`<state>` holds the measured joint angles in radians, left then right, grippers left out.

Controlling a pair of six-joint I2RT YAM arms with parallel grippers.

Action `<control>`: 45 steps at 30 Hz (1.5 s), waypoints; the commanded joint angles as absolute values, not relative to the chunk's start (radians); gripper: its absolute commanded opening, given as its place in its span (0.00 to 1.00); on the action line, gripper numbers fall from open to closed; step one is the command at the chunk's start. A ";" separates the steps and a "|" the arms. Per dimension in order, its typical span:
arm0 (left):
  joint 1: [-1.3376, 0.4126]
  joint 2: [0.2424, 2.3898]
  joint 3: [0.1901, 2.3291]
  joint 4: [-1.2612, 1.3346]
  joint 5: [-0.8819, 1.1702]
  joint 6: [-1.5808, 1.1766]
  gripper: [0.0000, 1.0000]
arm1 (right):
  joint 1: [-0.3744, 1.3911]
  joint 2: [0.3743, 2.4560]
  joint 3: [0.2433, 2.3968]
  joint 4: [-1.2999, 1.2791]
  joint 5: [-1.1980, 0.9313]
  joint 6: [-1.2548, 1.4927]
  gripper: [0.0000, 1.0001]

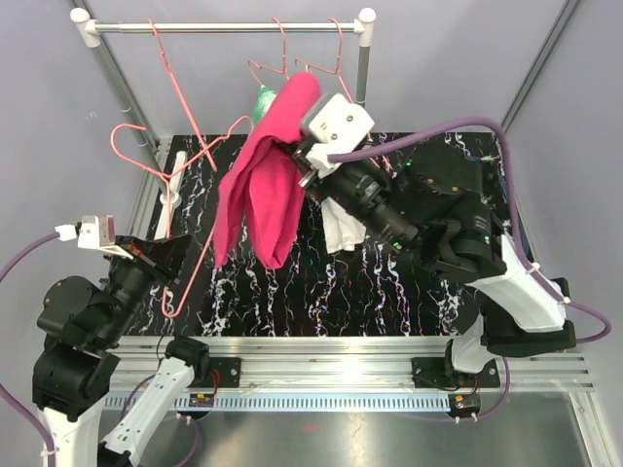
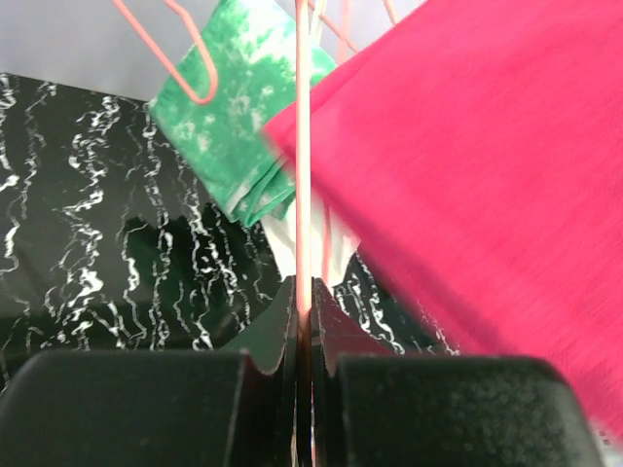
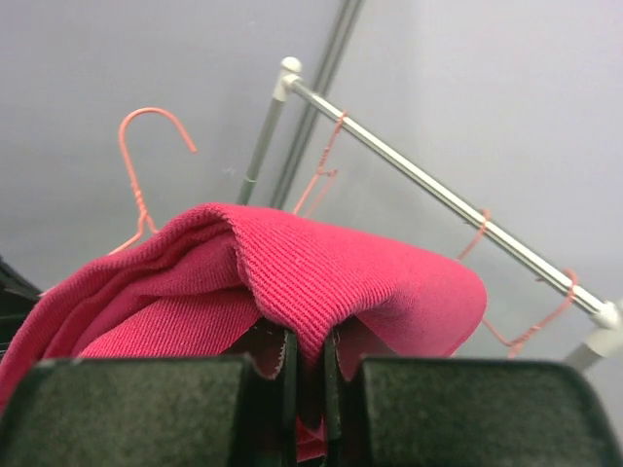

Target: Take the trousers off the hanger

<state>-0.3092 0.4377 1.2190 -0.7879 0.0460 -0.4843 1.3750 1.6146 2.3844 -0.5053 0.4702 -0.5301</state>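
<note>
At upper centre of the top view, pinching the top fold of the red trousers (image 1: 261, 195) with the right gripper (image 1: 310, 156), jaws clamping tight on the cloth. Drooping from that grip in 2 long folds, hanging mid-frame above the black marbled table (image 1: 389, 282), left edge meeting the pink wire hanger (image 1: 195, 265). At lower left, nipping that hanger's wire with the left gripper (image 1: 148, 256), jaws pressing together on it. Showing 1 green cloth (image 1: 263, 100) behind the trousers, 1 white cloth (image 1: 341, 229) hanging behind the right arm.
</note>
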 commanded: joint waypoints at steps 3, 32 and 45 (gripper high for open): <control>-0.310 0.422 1.239 -0.793 0.005 -0.437 0.00 | 1.384 1.502 2.422 -0.296 0.623 -0.716 0.00; -0.310 0.436 1.275 -0.798 0.074 -0.385 0.00 | 0.752 1.305 1.915 -0.032 1.228 -1.032 0.00; -0.310 0.446 1.279 -0.772 0.133 -0.362 0.00 | 0.404 1.037 1.482 -0.390 1.175 -0.624 0.00</control>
<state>-0.3092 0.4419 1.2636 -0.8585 0.0872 -0.3843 0.4622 1.1416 1.5566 -0.3325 1.2236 -0.7456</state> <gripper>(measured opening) 0.027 0.089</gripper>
